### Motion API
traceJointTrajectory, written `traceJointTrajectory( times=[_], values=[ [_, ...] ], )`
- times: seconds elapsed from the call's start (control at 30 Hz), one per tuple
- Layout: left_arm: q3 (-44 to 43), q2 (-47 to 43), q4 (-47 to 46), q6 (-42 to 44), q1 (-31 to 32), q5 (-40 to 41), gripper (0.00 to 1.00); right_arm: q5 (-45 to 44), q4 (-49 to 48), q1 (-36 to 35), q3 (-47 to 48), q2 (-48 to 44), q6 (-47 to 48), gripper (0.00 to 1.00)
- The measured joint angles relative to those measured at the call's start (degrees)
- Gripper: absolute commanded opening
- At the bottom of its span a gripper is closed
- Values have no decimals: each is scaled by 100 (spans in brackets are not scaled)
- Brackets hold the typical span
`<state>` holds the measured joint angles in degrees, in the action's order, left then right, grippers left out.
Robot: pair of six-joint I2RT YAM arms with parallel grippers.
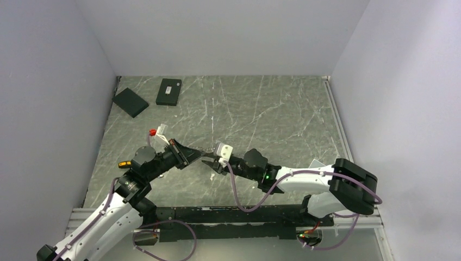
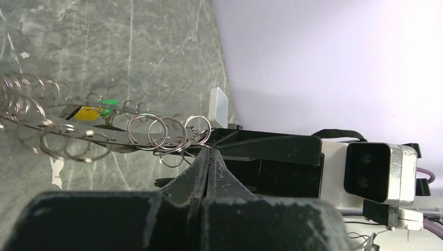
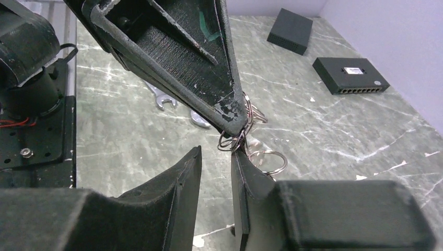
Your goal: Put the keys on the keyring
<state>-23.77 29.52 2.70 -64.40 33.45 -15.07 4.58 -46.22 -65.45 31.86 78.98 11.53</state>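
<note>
The left gripper's [image 2: 209,151] jaws were pressed together, the tips pinching the near edge of the keyring [image 2: 120,141]. Small metal rings [image 2: 172,141], seen from the left wrist as thin overlapping wire loops, crowded right against those tips. The rest of the ring ran away from the jaws over the table [image 1: 261,119]. It carried more loops, a green tag [image 2: 108,102] and, just beside the tag, a yellow piece [image 2: 86,112]. Whether its far end rested on the table could not be told.

The right gripper [image 3: 216,151] faced the left one tip to tip, jaws apart, with nothing visible in the gap. One of its fingers [image 3: 241,172] stood just beside the loops hanging under the left tip; contact could not be made out. A single loop showed just past that finger.

Both grippers met over the near-left part of the table. Two wrenches [image 3: 163,99] lay on the surface just behind the left gripper's fingers in the right wrist view. Two black boxes [image 1: 130,101] sat well apart from the grippers in the far left corner.
</note>
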Motion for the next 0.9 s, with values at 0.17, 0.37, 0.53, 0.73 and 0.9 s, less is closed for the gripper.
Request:
traceJointTrajectory(
  times=[0.17, 0.37, 0.53, 0.73, 0.9],
  values=[
    [48, -2, -227, -131, 0, 9, 0, 20, 61, 17, 0, -140, 103, 33],
    [94, 33, -402, -184, 0, 22, 0, 13, 85, 24, -11, -234, 164, 33],
    [105, 85, -511, -249, 0, 20, 0, -31, 192, 28, -11, -334, 166, 30],
    [107, 48, -505, -249, 0, 90, 0, -179, 413, 28, -11, -570, 195, 29],
    [247, -4, -490, -254, 0, 140, 0, -299, 415, 46, -11, -713, 190, 29]
  ],
)
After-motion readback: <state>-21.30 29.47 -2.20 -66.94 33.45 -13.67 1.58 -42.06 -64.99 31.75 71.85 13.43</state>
